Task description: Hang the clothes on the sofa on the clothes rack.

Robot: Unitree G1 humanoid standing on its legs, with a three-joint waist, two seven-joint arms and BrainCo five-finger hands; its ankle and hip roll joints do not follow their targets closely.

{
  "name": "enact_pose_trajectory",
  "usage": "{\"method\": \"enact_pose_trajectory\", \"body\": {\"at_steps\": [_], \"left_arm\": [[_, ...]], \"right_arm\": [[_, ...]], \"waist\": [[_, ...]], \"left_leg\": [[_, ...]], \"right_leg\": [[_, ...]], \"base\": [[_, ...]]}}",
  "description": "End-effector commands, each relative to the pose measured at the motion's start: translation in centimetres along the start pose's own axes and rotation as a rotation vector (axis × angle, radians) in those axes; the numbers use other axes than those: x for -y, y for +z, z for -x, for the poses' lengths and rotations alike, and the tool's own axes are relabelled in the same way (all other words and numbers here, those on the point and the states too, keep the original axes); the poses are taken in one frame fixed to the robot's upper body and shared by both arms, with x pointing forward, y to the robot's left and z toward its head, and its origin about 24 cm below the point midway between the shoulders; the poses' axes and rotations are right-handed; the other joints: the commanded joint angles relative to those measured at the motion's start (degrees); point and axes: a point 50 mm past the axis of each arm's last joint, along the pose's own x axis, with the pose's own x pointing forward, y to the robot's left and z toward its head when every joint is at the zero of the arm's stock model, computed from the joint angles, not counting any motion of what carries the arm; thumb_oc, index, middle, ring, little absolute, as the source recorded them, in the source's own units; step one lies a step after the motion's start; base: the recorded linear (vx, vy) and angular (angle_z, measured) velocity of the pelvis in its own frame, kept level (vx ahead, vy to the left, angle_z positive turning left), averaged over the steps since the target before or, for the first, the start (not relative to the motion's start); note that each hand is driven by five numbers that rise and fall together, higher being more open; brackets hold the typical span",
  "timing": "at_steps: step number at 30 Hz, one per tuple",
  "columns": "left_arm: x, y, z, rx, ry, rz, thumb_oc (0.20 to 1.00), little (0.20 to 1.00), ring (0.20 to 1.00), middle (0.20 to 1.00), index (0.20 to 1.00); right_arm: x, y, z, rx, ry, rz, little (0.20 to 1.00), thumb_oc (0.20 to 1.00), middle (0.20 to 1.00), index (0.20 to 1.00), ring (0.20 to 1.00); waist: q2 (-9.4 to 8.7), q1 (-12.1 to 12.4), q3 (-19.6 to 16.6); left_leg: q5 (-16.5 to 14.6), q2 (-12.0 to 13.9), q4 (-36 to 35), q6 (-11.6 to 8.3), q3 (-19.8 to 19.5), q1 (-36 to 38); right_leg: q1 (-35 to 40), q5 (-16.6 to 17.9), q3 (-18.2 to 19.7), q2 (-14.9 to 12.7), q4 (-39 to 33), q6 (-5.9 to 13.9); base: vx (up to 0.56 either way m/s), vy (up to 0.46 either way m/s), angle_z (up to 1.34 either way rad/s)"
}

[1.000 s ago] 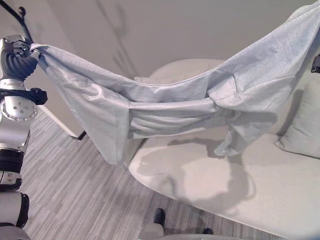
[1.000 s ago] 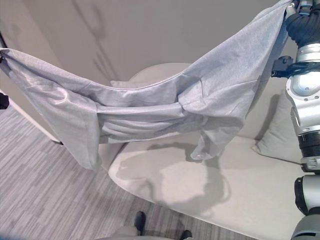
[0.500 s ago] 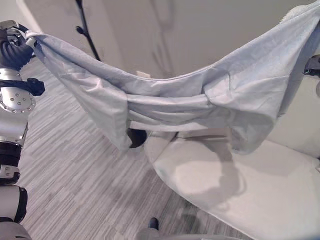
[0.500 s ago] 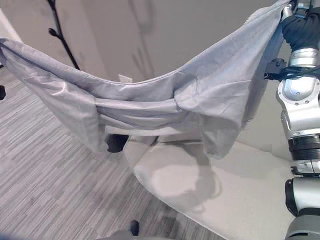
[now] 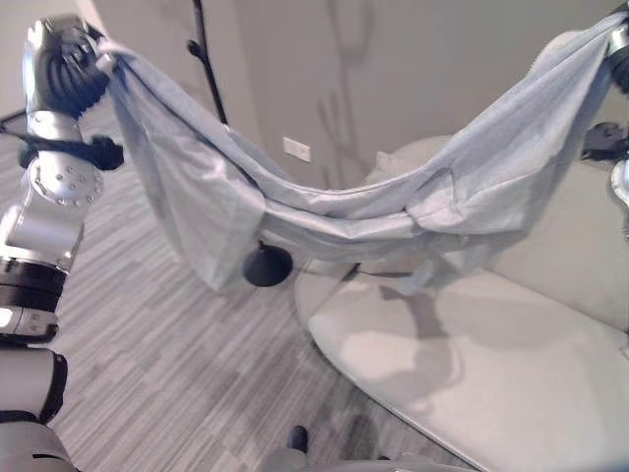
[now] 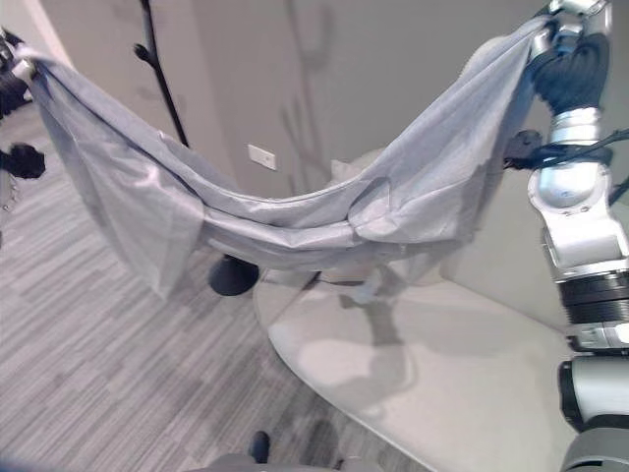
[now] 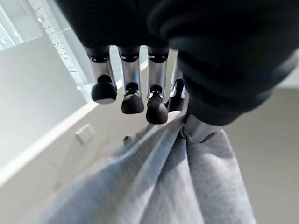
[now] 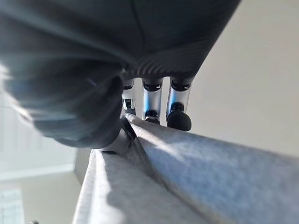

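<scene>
Grey garment (image 5: 334, 211) stretched aloft between clamped left hand (image 5: 74, 59) and right hand (image 6: 565, 49), clearing sofa (image 5: 511, 364) for rack (image 5: 211, 69).

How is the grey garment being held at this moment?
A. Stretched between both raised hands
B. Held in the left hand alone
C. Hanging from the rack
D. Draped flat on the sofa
A: the grey garment sags in mid-air between the left hand and the right hand, each clamped on one end.

Grey garment (image 5: 344, 211) slung above sofa (image 5: 511, 364)
</scene>
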Motion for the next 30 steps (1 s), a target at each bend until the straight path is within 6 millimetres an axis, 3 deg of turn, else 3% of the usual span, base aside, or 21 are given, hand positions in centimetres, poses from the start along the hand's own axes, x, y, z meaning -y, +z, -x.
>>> {"method": "enact_pose_trajectory", "body": {"at_steps": [1,5,8,10,12,13,16,18,20,21,22,25,28,30], "left_arm": [[-2.9,0.5,-1.2,0.020,0.130,0.042,0.200,0.200,0.200,0.200,0.200],[-2.4,0.7,-0.9,0.025,0.121,0.071,0.200,0.200,0.200,0.200,0.200],[-2.0,1.3,-1.1,0.053,0.110,0.080,0.200,0.200,0.200,0.200,0.200],[-2.1,1.8,-1.4,0.068,0.116,0.077,0.200,0.200,0.200,0.200,0.200],[-1.8,2.5,-1.8,0.088,0.115,0.100,0.200,0.200,0.200,0.200,0.200],[-1.7,2.7,-2.0,0.095,0.121,0.111,0.200,0.200,0.200,0.200,0.200],[-1.4,2.9,-2.1,0.097,0.111,0.114,0.200,0.200,0.200,0.200,0.200],[-1.3,2.8,-2.0,0.097,0.107,0.113,0.200,0.200,0.200,0.200,0.200],[-0.9,3.0,-2.0,0.104,0.086,0.106,0.200,0.200,0.200,0.200,0.200],[-0.8,3.2,-2.2,0.108,0.079,0.090,0.200,0.200,0.200,0.200,0.200],[-0.8,3.3,-2.3,0.111,0.078,0.088,0.200,0.200,0.200,0.200,0.200],[-1.4,4.3,-2.8,0.155,0.085,0.047,0.200,0.200,0.200,0.200,0.200],[-1.7,4.7,-2.9,0.169,0.094,0.044,0.200,0.200,0.200,0.200,0.200],[-1.2,4.9,-2.8,0.171,0.081,0.070,0.200,0.200,0.200,0.200,0.200]], "right_arm": [[0.5,2.5,-1.7,0.110,-0.017,-0.038,0.200,0.200,0.200,0.200,0.200],[1.2,2.5,-1.9,0.110,-0.028,-0.030,0.200,0.200,0.200,0.200,0.200],[1.5,2.6,-2.0,0.116,-0.040,-0.024,0.200,0.200,0.200,0.200,0.200],[1.7,2.6,-2.0,0.115,-0.049,-0.023,0.200,0.200,0.200,0.200,0.200],[2.2,2.3,-1.9,0.103,-0.074,-0.019,0.200,0.200,0.200,0.200,0.200],[2.8,2.1,-1.6,0.095,-0.097,-0.007,0.200,0.200,0.200,0.200,0.200],[3.3,1.5,-1.1,0.076,-0.112,0.007,0.200,0.200,0.200,0.200,0.200],[3.8,1.1,-0.6,0.058,-0.119,0.024,0.200,0.200,0.200,0.200,0.200],[3.9,0.7,-0.2,0.045,-0.128,0.033,0.200,0.200,0.200,0.200,0.200],[3.6,0.4,0.1,0.029,-0.137,0.030,0.200,0.200,0.200,0.200,0.200],[3.7,0.3,0.2,0.026,-0.140,0.030,0.200,0.200,0.200,0.200,0.200],[3.4,0.2,0.3,0.021,-0.177,0.025,0.200,0.200,0.200,0.200,0.200],[3.2,-0.1,0.4,0.011,-0.176,0.018,0.200,0.200,0.200,0.200,0.200],[3.3,0.0,0.4,0.015,-0.164,0.031,0.200,0.200,0.200,0.200,0.200]], "waist": [[-3.48,0.67,-3.85],[-3.91,0.29,-2.48],[-3.94,-0.13,-2.18],[-4.24,-0.47,-2.01],[-4.39,-1.39,-1.79],[-4.02,-1.88,-2.11],[-2.88,-2.03,-2.65],[-1.55,-2.37,-3.73],[-1.56,-2.71,-4.48],[-2.14,-2.99,-4.40],[-2.65,-2.65,-4.46],[-3.18,-2.25,-3.91],[-3.30,-2.07,-3.97],[-3.46,-2.77,-3.55]], "left_leg": [[-5.92,-4.97,-0.84,-0.43,4.66,2.80],[-7.23,-4.39,5.21,-1.65,4.73,-0.62],[-6.35,-1.44,5.34,-2.69,5.58,-2.41],[-4.43,1.81,3.97,-3.39,5.00,-3.27],[-1.76,7.47,1.68,-4.55,5.25,-3.85],[0.78,11.46,-0.56,-5.53,5.30,-3.57],[2.37,13.61,-0.72,-7.11,3.17,-3.61],[0.66,12.77,-0.96,-8.56,1.39,-2.82],[-1.89,10.37,-0.24,-8.57,1.77,-2.62],[-4.52,7.98,0.56,-7.42,2.32,-2.21],[-4.75,7.59,0.99,-7.18,2.65,-2.43],[-6.36,3.23,0.20,-4.31,5.85,-1.67],[-6.56,1.25,-1.21,-2.93,7.21,-0.77],[-7.20,-0.49,-1.27,-1.88,6.96,-0.06]], "right_leg": [[4.00,6.69,1.49,-0.26,-11.14,5.13],[6.26,7.48,-0.55,-0.77,-14.41,5.29],[6.25,7.82,-1.71,-1.87,-14.47,5.78],[5.74,7.94,-1.61,-2.92,-14.29,6.26],[4.70,7.03,-2.05,-4.77,-13.90,7.05],[4.68,6.45,-2.04,-5.85,-13.68,7.86],[5.66,6.02,-2.16,-7.06,-13.46,8.96],[7.10,6.70,-2.68,-9.20,-13.45,10.39],[7.18,8.34,-2.89,-12.80,-12.65,11.48],[5.84,11.35,-2.11,-15.72,-10.85,11.76],[5.47,11.38,-1.73,-16.16,-10.69,11.76],[1.89,18.72,-1.94,-20.16,-7.43,11.76],[0.77,17.94,-2.38,-20.56,-5.10,11.26],[-0.06,14.32,0.65,-16.27,-2.80,9.72]], "base": [[0.00,0.000,0.00],[-0.03,-0.008,0.07],[-0.02,0.113,0.44],[-0.03,0.198,0.24],[0.00,0.311,0.06],[0.07,0.274,0.17],[0.14,0.330,0.11],[0.21,0.453,-0.08],[0.18,0.558,0.17],[0.11,0.473,0.41],[0.06,0.398,0.32],[0.01,0.454,0.10],[0.02,0.303,-0.12],[0.06,0.319,0.07]]}}
